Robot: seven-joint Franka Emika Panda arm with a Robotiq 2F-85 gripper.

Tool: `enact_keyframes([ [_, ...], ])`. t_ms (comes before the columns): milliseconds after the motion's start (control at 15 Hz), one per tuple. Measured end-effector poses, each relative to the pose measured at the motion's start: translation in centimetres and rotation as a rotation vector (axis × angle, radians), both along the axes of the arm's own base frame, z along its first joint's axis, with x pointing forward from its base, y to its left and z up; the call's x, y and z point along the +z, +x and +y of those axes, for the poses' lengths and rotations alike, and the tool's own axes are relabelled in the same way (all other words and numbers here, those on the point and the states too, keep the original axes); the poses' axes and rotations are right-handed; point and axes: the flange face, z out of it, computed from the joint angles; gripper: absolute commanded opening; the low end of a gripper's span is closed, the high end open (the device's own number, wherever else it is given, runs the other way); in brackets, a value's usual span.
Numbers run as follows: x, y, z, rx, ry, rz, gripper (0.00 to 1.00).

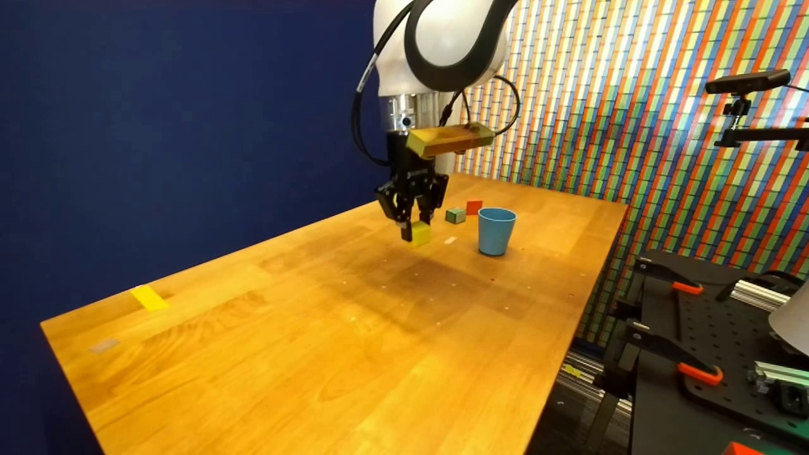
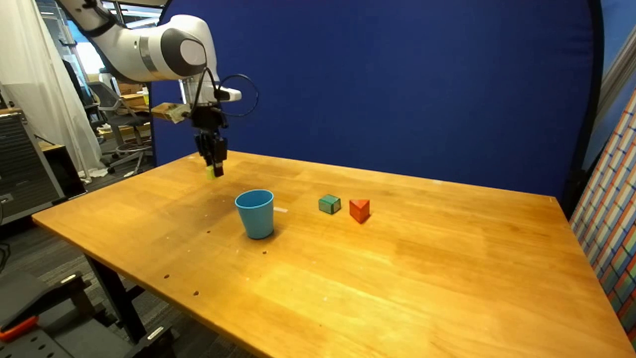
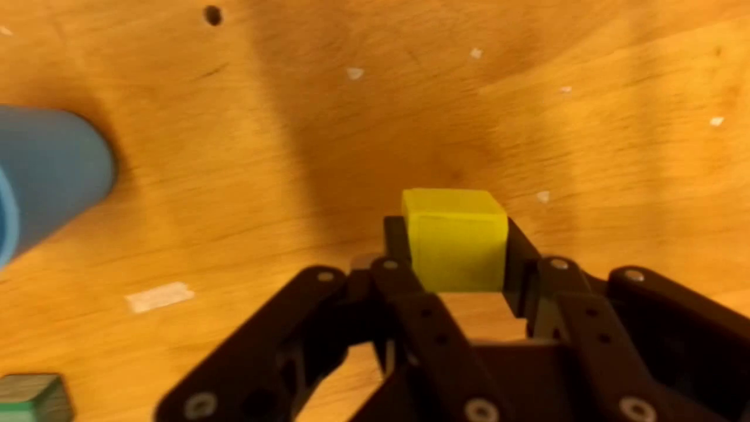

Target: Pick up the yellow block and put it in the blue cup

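Observation:
The yellow block [image 3: 459, 252] is a small bright cube between my finger pads in the wrist view. My gripper [image 1: 416, 229] is shut on it, with a pad against each side. The block also shows in both exterior views [image 1: 421, 233] [image 2: 210, 172]. It looks a little above the table, but the exact gap is hard to tell. The light-blue cup [image 1: 495, 234] stands upright on the table, apart from the gripper. In an exterior view the cup [image 2: 256, 219] is nearer the camera than the gripper [image 2: 214, 171]. In the wrist view the cup [image 3: 55, 158] is cut off at the left edge.
A small green block [image 2: 329, 204] and a red triangular block [image 2: 359, 211] lie on the wooden table [image 2: 422, 278] beyond the cup from the gripper. The green block [image 3: 35, 398] is at the wrist view's lower left corner. Yellow tape [image 1: 150, 297] is stuck on the table.

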Motion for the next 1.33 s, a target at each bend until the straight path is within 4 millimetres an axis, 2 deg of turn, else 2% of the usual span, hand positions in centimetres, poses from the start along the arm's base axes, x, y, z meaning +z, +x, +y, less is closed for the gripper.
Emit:
enact_keyframes([
  [267, 4.9, -3.2, -5.5, -0.149, -0.053, -0.032, 0.17],
  [467, 6.5, -6.3, -9.1, -0.241, -0.091, -0.027, 0.18],
  [667, 6.7, -8.4, -12.2, -0.302, -0.131, -0.02, 0.18],
  [867, 6.3, -8.9, -14.4, -0.335, -0.154, -0.011, 0.18],
  [1200, 4.9, -8.8, -16.1, -0.368, -0.161, 0.015, 0.18],
  [1267, 4.6, -8.7, -16.3, -0.37, -0.163, 0.022, 0.64],
  [1333, 4.2, -8.6, -16.4, -0.372, -0.165, 0.027, 0.64],
])
